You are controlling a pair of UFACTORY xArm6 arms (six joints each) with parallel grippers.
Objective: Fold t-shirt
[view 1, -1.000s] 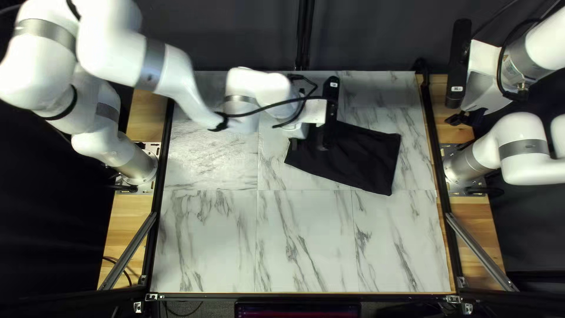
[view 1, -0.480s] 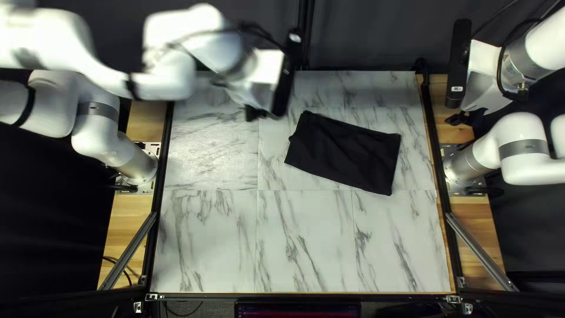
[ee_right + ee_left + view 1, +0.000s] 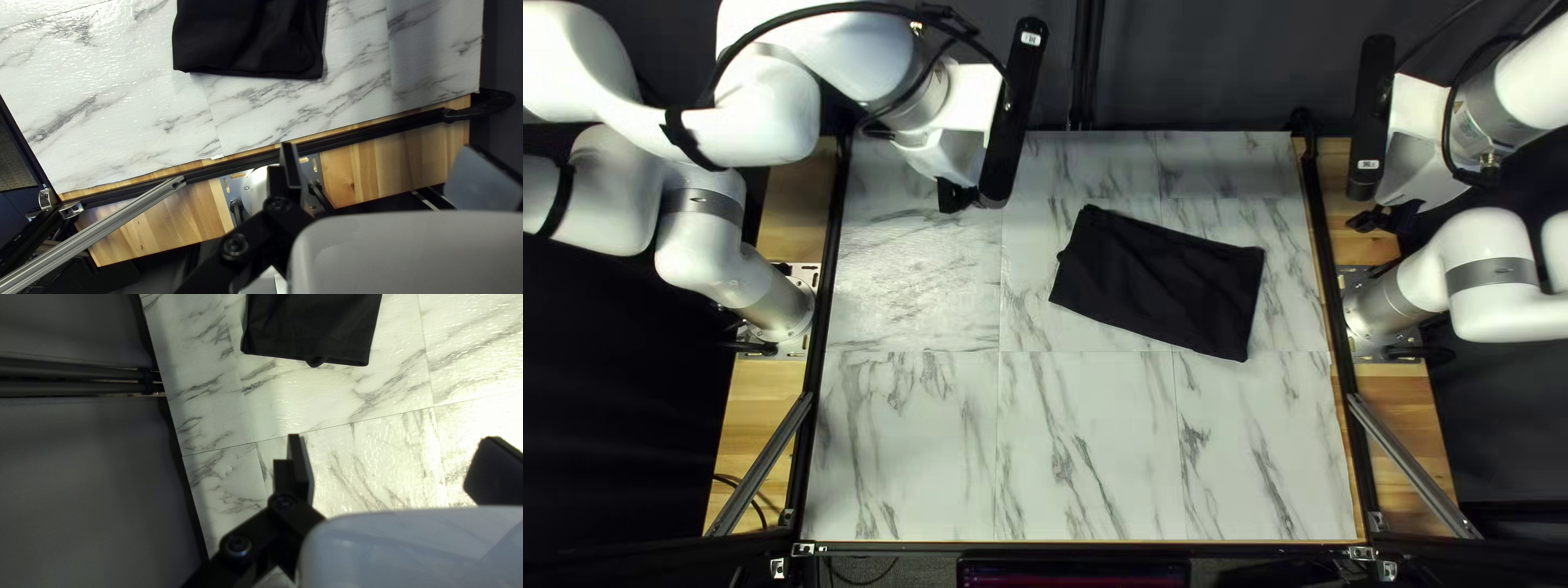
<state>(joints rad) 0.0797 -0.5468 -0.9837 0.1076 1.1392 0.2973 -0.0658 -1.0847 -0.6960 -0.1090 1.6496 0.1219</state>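
Observation:
My left gripper (image 3: 958,196) hangs over the far left part of the table in the top left view, left of the black t-shirt (image 3: 1165,283), which lies as a flat, folded, roughly rectangular bundle. At the right of that view my right gripper (image 3: 1372,218) is raised beyond the table's edge. In the left wrist view my left gripper (image 3: 389,465) stands open, its fingers wide apart, with the t-shirt (image 3: 313,326) ahead of it. The right wrist view has my right gripper (image 3: 387,169) open too, and the t-shirt (image 3: 250,38) lies ahead, away from its fingers.
Marble-patterned table (image 3: 1078,446) carries the shirt right of centre, towards the far edge. Black rails (image 3: 817,359) run along its sides, with wooden strips (image 3: 768,414) outside them. A dark curtain (image 3: 1198,65) hangs behind the far edge.
My left gripper has withdrawn from over the t-shirt to the left, uncovering the shirt's far left part. The shirt's visible outline and the right arm have stayed put.

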